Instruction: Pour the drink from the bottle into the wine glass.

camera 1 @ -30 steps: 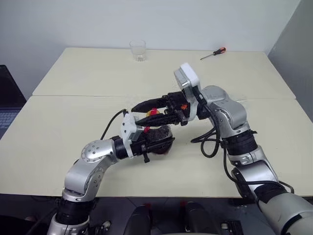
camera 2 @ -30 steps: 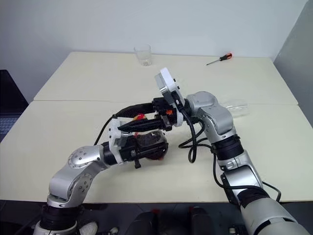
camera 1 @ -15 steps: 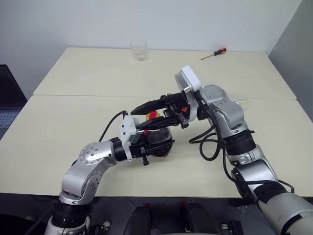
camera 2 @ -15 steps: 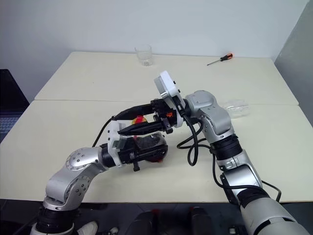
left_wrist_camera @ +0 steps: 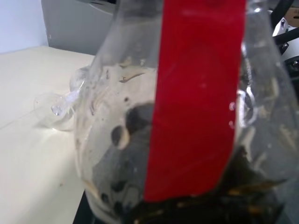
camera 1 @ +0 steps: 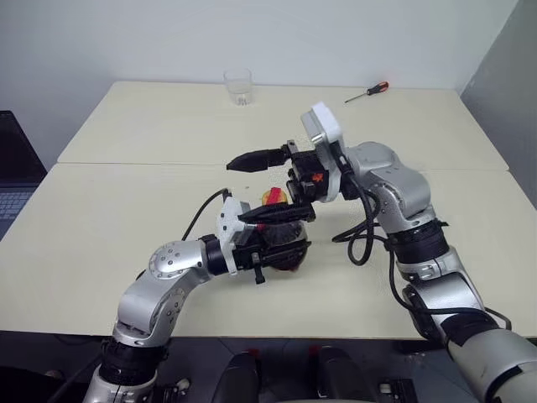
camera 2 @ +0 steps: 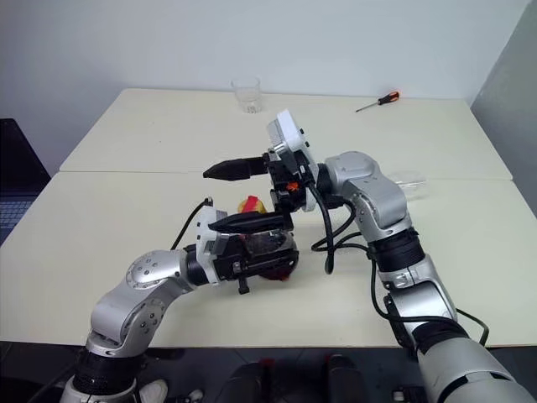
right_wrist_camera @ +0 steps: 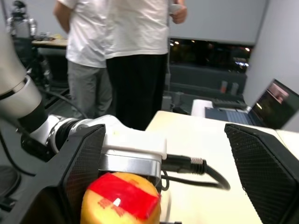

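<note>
My left gripper (camera 1: 280, 244) is shut on the bulbous body of the bottle (camera 1: 279, 238), holding it upright above the table. The drink (left_wrist_camera: 196, 207) lies dark in its lower part, under the red label band (left_wrist_camera: 194, 102). The yellow-and-red cap (camera 1: 273, 196) is on the neck. My right gripper (camera 1: 262, 186) reaches in from the right, open wide, one finger above the cap and one below it, touching neither. In the right wrist view the cap (right_wrist_camera: 120, 203) sits low between the two fingers (right_wrist_camera: 84, 163). The wine glass (camera 2: 409, 182) seems to lie on its side behind my right arm.
A short clear tumbler (camera 1: 237, 86) stands at the table's far edge, and a red-handled screwdriver (camera 1: 366, 92) lies at the far right. A laptop (camera 1: 13, 180) sits off the table's left side. Two people stand off to the left of the table.
My right gripper has opened wide off the bottle cap, its upper finger rising clear. The left gripper keeps its hold on the bottle.
</note>
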`<state>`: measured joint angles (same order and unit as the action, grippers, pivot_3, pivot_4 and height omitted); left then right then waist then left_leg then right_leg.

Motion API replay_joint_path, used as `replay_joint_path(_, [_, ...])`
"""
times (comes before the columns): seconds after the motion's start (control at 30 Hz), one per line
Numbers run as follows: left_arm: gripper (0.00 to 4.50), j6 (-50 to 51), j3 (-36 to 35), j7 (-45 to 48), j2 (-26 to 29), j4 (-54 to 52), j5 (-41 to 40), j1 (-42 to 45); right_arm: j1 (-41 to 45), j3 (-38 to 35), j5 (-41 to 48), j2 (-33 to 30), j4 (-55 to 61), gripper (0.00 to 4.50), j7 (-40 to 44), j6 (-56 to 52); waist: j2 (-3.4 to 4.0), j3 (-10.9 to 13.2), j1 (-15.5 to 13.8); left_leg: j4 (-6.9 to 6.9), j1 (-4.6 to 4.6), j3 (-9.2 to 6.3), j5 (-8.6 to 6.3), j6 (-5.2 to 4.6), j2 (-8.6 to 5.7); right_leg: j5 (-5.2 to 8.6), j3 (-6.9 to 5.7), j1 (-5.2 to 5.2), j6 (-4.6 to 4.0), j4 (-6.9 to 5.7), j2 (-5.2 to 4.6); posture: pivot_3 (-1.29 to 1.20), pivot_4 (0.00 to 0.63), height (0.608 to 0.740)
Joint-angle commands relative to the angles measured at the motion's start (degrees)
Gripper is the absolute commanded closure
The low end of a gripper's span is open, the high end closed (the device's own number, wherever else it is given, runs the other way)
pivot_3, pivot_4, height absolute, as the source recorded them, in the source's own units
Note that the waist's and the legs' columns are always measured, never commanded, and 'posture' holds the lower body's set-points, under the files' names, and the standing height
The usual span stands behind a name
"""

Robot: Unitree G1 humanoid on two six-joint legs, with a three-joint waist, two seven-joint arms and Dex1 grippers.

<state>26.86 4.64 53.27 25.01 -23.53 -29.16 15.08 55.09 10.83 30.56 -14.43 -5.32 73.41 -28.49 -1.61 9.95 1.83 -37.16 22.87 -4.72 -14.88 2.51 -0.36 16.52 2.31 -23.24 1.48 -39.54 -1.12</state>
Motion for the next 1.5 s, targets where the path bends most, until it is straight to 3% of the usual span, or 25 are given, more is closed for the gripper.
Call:
replay_joint_path(0.03, [2.84,-3.08,-2.65,-0.10,-0.61,1.66,-1.70,3.86,-0.31,-4.00,2.32,-1.97,4.63,0.13,-6.04,-6.05,0.00,0.00,-0.03,0.00,0.00,0.00,0.00,0.00,0.00,0.00,-0.01,0.00,0.00,0.00,0.00,0.00,0.150,0.740])
replay_joint_path(0.5, [2.84,-10.10,-3.46,-0.78,-2.78,19.53,2.31,14.37,-1.58,-7.06,5.60,-1.36,11.49,0.13,-19.70,-15.37,0.00,0.00,0.03,-0.01,0.02,0.04,0.00,0.00,-0.01,0.00,0.00,-0.01,0.00,0.02,0.00,0.00,0.150,0.740])
replay_joint_path(1.1, [2.84,-11.99,-2.59,-0.29,-4.73,20.90,3.49,15.10,-0.85,-6.30,2.04,-1.16,8.06,0.13,-25.39,-12.67,0.00,0.00,0.04,0.00,0.03,0.05,0.00,0.00,-0.02,0.00,0.02,-0.01,0.00,0.01,0.01,0.00,0.150,0.740])
replay_joint_path(1.2, [2.84,-11.99,-2.58,-0.30,-4.88,20.91,3.52,15.20,-0.68,-6.75,2.49,-1.68,7.88,0.69,-25.18,-12.85,0.00,0.00,0.04,0.00,0.03,0.05,0.00,-0.01,-0.02,0.00,0.01,-0.01,0.00,0.01,0.01,0.00,0.150,0.740])
replay_joint_path(1.37, [2.84,-11.97,-2.85,-0.37,-4.87,21.25,3.57,15.48,-0.92,-7.62,3.50,-2.36,8.64,2.42,-24.99,-13.79,0.00,0.00,0.04,-0.01,0.03,0.04,0.00,0.00,-0.02,0.00,0.01,-0.01,0.00,0.01,0.01,0.00,0.150,0.740])
replay_joint_path(1.5, [2.84,-11.99,-2.90,-0.30,-4.71,21.50,3.51,15.58,-1.23,-7.86,3.97,-2.44,9.36,2.42,-25.32,-14.31,0.00,0.00,0.04,0.00,0.03,0.05,0.00,-0.01,-0.02,0.00,0.02,-0.01,0.00,0.01,0.01,0.00,0.150,0.740])
